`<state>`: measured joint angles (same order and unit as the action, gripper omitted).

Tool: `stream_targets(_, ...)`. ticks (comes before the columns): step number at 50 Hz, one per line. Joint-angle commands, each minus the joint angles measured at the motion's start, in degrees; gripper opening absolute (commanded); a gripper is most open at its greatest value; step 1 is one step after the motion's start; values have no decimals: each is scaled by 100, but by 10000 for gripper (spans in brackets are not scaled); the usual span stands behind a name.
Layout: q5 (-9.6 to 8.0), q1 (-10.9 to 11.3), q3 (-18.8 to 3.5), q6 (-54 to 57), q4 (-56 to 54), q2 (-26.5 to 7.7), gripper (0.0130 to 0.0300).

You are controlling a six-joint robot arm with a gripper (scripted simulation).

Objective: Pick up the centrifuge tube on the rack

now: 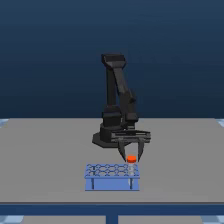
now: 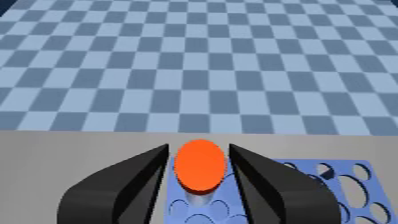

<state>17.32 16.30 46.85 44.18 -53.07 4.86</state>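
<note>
The centrifuge tube [image 1: 131, 167] stands upright in a hole at the corner of the blue rack [image 1: 111, 184] on the exterior view's right. Its round orange-red cap [image 2: 200, 166] rises just above the rack top. My gripper [image 1: 132, 159] hangs straight over that corner with a black finger [image 2: 133, 185] on each side of the cap. The jaws are open, and a thin gap shows between each finger and the cap. The cap hides most of the tube's whitish body in the wrist view.
The rack [image 2: 333, 187] sits on a grey table [image 1: 45, 160] in front of the arm's black base [image 1: 107, 137]. Its other holes look empty. Beyond the table edge, the wrist view shows a blue checkered floor [image 2: 195, 65].
</note>
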Motion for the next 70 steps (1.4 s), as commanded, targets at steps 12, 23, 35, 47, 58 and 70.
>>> stream_targets(12, 143, 0, 53, -490, 393, -104, 300)
stream_targets(23, 155, 0, 59, -535, 435, -117, 300)
stream_targets(35, 155, 0, 59, -535, 435, -117, 130)
stream_targets(47, 155, 0, 59, -535, 435, -117, 130)
stream_targets(58, 129, -3, 47, -444, 350, -91, 130)
stream_targets(70, 38, -3, -1, -79, 3, 6, 130)
